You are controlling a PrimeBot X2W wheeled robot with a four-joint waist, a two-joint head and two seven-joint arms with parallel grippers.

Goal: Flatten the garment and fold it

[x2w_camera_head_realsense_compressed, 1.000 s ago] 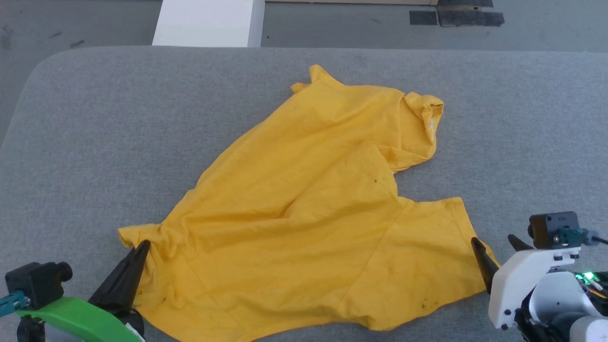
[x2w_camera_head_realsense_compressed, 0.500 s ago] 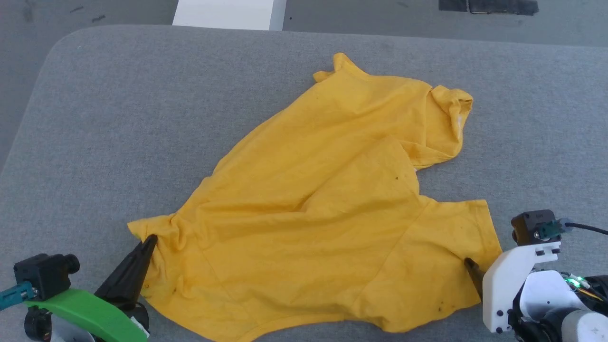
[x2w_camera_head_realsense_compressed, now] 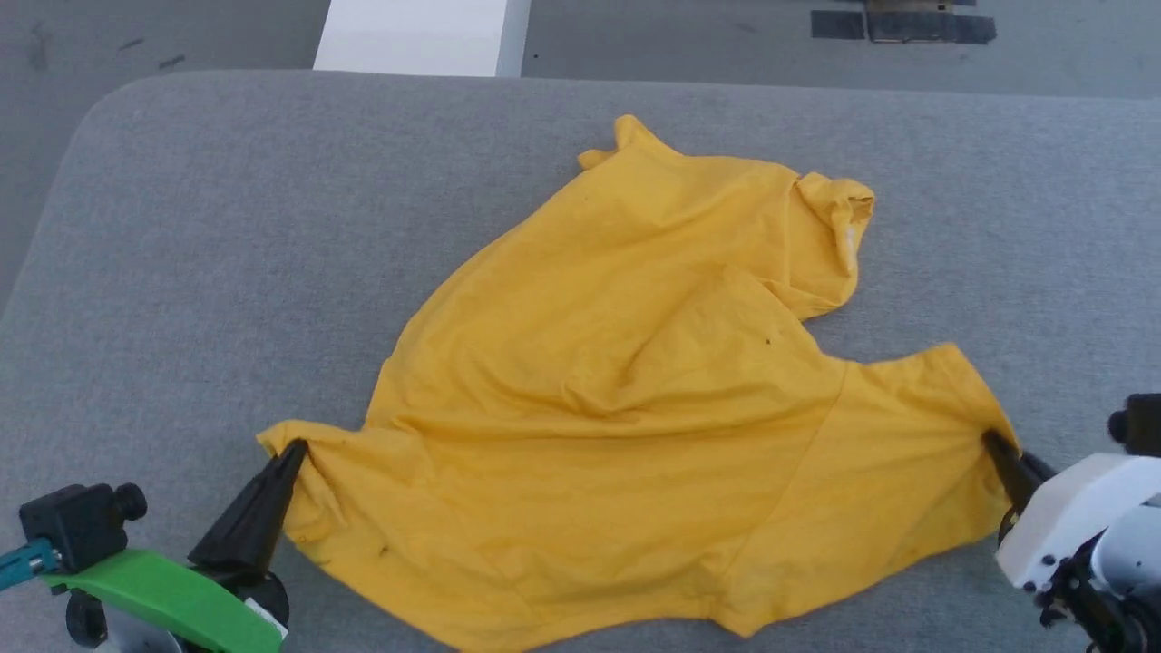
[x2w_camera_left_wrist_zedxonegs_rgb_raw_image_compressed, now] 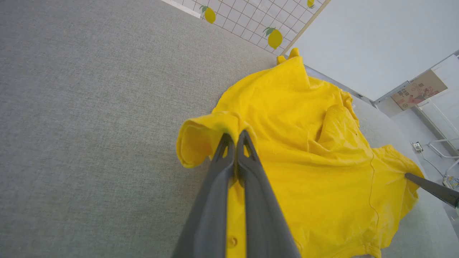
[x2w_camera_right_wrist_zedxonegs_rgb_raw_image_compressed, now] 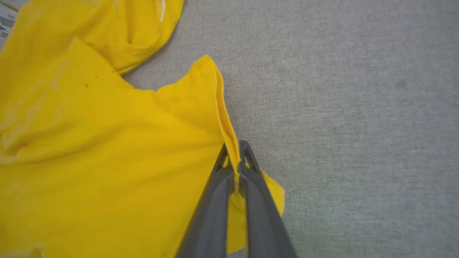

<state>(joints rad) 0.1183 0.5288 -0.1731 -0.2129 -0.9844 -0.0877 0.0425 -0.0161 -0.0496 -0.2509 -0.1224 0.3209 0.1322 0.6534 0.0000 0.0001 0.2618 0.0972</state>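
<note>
At the lower left of the head view, the left hand (x2w_camera_head_realsense_compressed: 292, 451), two long dark fingers on a bright green wrist piece, is pinched tight on the leftmost corner of the bright yellow soft T-shirt (x2w_camera_head_realsense_compressed: 635, 390), where the cloth gathers into small wrinkles. In the left wrist view, that hand's fingers (x2w_camera_left_wrist_zedxonegs_rgb_raw_image_compressed: 252, 179) press together with a rolled hem caught at their tips. A loop of the hem stands open just to their left.

Across the middle of the head view, the T-shirt lies on the grey felt-like surface (x2w_camera_head_realsense_compressed: 227, 227) with its plain yellow side up. It is widest along the bottom of the frame and narrows toward a small peak at upper centre. Soft ridges run across its middle, and a few tiny dark specks dot the fabric. To the upper right of its centre, one part is crumpled into a folded lump with a sliver of white showing. Beyond the surface's far edge, a white rectangular block (x2w_camera_head_realsense_compressed: 413, 36) sits at the upper left.

At the lower right, the right hand (x2w_camera_head_realsense_compressed: 990, 438), dark fingers on a white housing, is clamped on the T-shirt's right edge, and the cloth there draws to a point. In the right wrist view, the hem passes between the closed fingers (x2w_camera_right_wrist_zedxonegs_rgb_raw_image_compressed: 258, 200), with a small yellow flap just to their right.
</note>
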